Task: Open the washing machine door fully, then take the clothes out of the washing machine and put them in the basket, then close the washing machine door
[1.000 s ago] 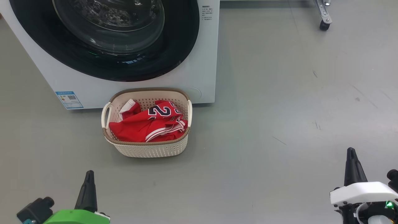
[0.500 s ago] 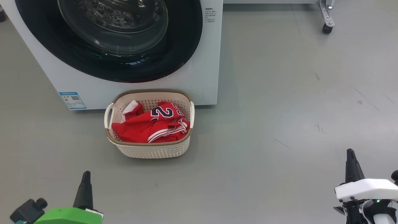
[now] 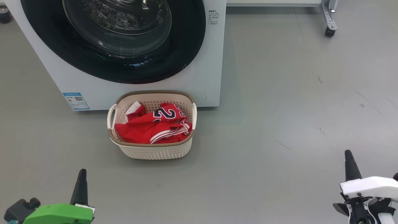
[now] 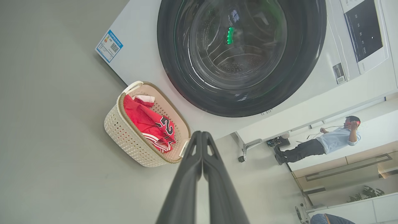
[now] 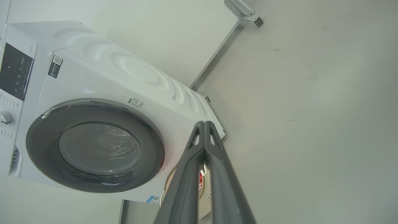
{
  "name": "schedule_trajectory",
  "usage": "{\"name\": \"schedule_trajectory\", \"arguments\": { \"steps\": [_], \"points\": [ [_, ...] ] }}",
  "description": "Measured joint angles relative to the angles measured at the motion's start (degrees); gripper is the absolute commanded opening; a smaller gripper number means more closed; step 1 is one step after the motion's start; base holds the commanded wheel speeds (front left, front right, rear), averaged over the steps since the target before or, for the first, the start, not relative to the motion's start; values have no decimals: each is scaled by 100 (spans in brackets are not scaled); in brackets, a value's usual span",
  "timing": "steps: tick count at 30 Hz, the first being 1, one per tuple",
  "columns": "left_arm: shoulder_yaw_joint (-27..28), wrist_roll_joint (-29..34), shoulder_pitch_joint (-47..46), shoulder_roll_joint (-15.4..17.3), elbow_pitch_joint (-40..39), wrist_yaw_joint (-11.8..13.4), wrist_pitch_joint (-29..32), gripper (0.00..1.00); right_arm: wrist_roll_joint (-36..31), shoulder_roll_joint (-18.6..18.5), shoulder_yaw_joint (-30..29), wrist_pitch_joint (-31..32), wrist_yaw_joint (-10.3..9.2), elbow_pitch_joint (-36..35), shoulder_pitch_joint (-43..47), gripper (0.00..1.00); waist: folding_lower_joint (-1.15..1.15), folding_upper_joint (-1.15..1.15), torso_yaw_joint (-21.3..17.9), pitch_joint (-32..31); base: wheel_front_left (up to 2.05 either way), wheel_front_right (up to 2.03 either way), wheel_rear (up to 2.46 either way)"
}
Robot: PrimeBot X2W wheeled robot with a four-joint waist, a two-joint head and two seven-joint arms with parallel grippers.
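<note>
Washing machine door (image 3: pixel 116 28) closed flush on the washing machine (image 3: pixel 206 77); clothes (image 3: pixel 146 130) heaped in the basket (image 3: pixel 155 151).

Basket on the grey floor (image 3: pixel 279 124), just in front of the washing machine, below about the middle of its front; touching the panel or a little short of it, hard to judge from above. Red jersey bunched inside, navy numbers facing up, all of it within the brown rim. Blue label sticker (image 3: pixel 76 101) at the washing machine's lower left front. Left gripper (image 3: pixel 82 173) low, well in front of the washing machine and left of the basket, fingers pressed together on nothing. Right gripper (image 3: pixel 348 154) far out past the washing machine's right side, fingers likewise pressed tight, empty. Wheeled metal leg (image 3: pixel 329 31) beyond the washing machine's right side. Further off on that side, a person (image 4: pixel 326 143) standing, seen in the left wrist view.
</note>
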Motion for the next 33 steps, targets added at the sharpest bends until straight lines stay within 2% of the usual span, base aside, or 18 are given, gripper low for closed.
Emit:
{"name": "schedule_trajectory", "arguments": {
  "steps": [33],
  "points": [
    [233,-2068,-327,79,155,0,590,0,2491,69,-227,577,281,424,-366,0,0,0,140,-119,0,0,0]
  ]
}}
